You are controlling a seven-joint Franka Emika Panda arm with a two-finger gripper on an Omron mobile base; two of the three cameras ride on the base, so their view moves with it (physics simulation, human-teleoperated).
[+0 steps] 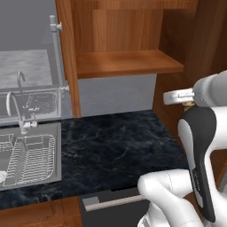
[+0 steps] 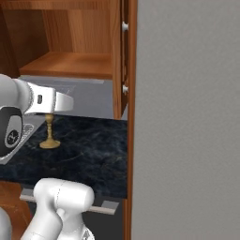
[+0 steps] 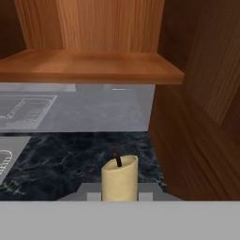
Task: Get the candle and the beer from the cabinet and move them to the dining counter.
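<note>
Your wall cabinet [image 1: 128,62] stands open: the reddish-brown shelf shown in all three views carries nothing, and one door [image 1: 66,57] with a long silver bar handle [image 1: 56,53] hangs open at the left of the left base view. A second door edge [image 2: 123,56] shows in the right base view, beside a plain grey panel [image 2: 187,117] that takes up the right half of that picture.

Below the cabinet you have a black grey-veined counter [image 1: 115,150]. A steel sink [image 1: 29,155] with a wire rack and a curved faucet [image 1: 15,111] sits at its left end. This is the sink counter.

Your white arm [image 1: 199,150] rises at the lower right of the left base view, with the hand turned toward the open cabinet's shelf and back.

The gripper [image 3: 120,194] is clamped on the candle [image 3: 120,178]. In the hand view the cream-white taper with its dark wick stands upright between the finger tips, just ahead of the camera. In the right base view the candle's brass holder [image 2: 49,136] hangs below the hand, with its flared round base held well above the counter. In the left base view a small part of the brass shows just under the wrist [image 1: 179,95].
</note>
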